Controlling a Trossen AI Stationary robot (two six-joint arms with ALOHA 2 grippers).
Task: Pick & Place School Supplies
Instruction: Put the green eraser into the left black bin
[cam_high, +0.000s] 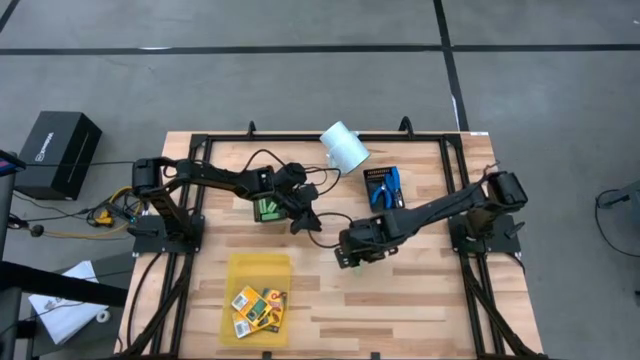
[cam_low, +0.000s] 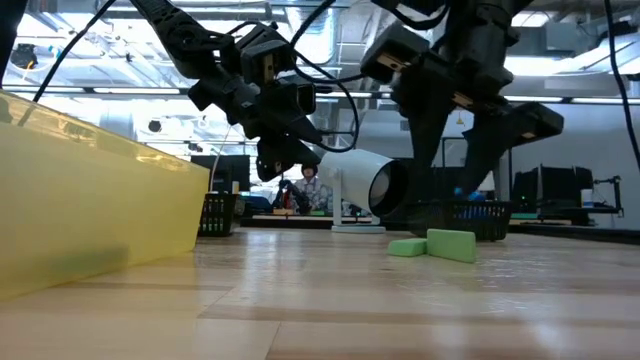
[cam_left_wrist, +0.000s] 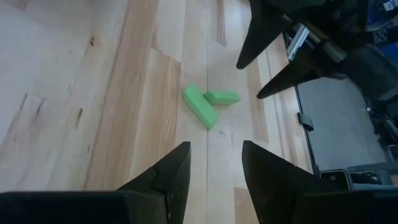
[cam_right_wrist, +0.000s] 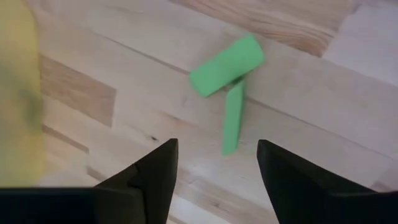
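yellow tray (cam_low: 90, 210) cut off at frame edge, distant person (cam_low: 308, 182) blurred

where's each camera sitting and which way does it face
High: overhead, straight down on the table; both arms show.
Low: tabletop height, level across to the green pieces; arms drop in from above.
Left wrist: behind the left hand, facing the pieces.
Right wrist: behind the right hand, same pieces.
Both wrist views share those pieces.
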